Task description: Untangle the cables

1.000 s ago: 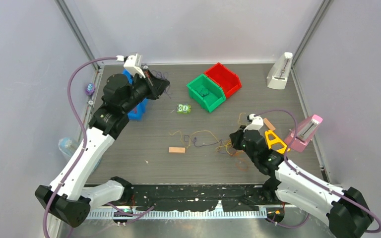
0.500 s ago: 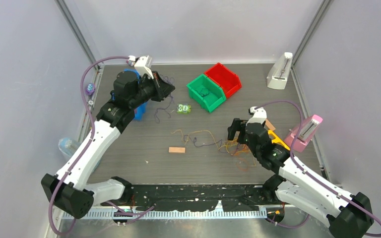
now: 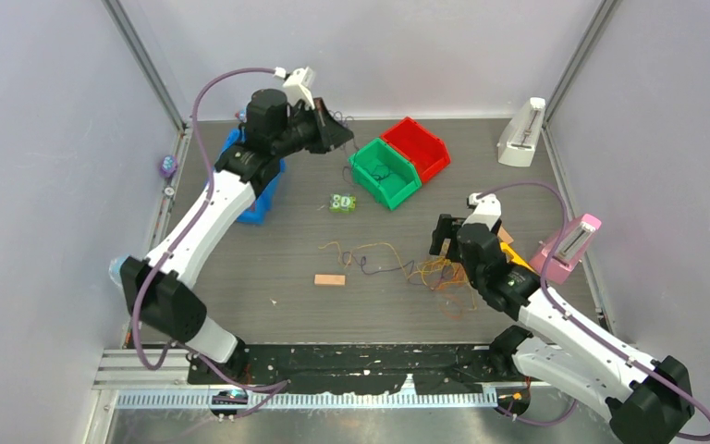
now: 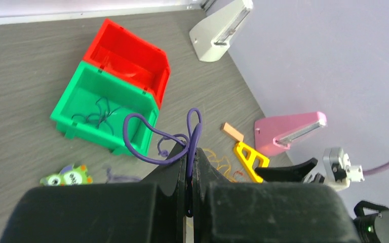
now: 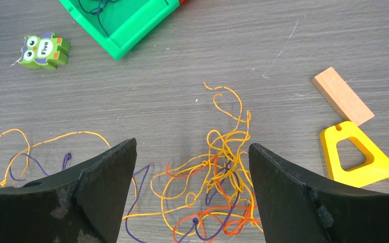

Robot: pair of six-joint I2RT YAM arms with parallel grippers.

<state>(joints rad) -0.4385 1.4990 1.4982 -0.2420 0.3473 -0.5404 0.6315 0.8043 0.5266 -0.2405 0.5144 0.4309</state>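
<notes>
**One purple strand lifted, the knot on the table**

Your left gripper (image 4: 191, 169) is pressed together on a purple cable (image 4: 154, 144). The cable rises out of the fingertips in two open curls. The gripper hangs above the table (image 3: 268, 268), just beside the green bin (image 3: 384, 176) near the far edge. A few dark strands (image 4: 95, 110) lie loose inside that bin. The red bin (image 3: 418, 146) sits against its far side.

Your right gripper (image 5: 192, 149) is spread wide and holds nothing. It hangs over the main tangle (image 5: 223, 187). That tangle is mostly thin yellow-orange loops crossing one another. Red and dark purple threads are woven through its lower part. It lies on the table right of the middle, near a yellow plastic piece (image 5: 359, 157) but not touching it. A looser yellow-orange strand (image 5: 55, 135) trails off to the left, with a short purple thread curling under it.
</notes>
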